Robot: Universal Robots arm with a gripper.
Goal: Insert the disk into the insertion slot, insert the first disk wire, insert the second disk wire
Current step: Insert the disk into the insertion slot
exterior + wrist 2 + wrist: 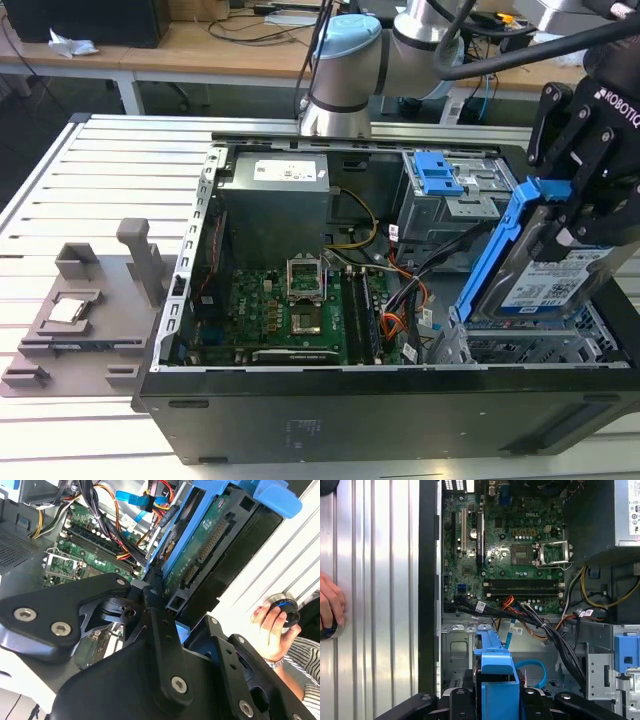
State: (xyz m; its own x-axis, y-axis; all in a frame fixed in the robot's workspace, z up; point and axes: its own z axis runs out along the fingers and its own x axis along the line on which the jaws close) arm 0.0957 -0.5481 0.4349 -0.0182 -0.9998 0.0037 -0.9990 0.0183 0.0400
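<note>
My gripper is shut on the disk, a flat drive with a white-and-blue label in a bright blue caddy. The disk hangs steeply tilted over the case's corner at the exterior view's right, its lower edge just above the insertion slot, a low silver sheet-metal bay. The second wrist view looks along the disk's connector end past my black fingers. In the first wrist view the blue caddy sits between my fingers, over the silver bay. Loose wires and a blue cable lie beside it; which are the disk wires I cannot tell.
A taller grey cage with a blue latch stands behind the disk. The motherboard and power supply take up the case's other half. A grey fixture sits on the slatted table. A person's hand rests on a round knob outside the case.
</note>
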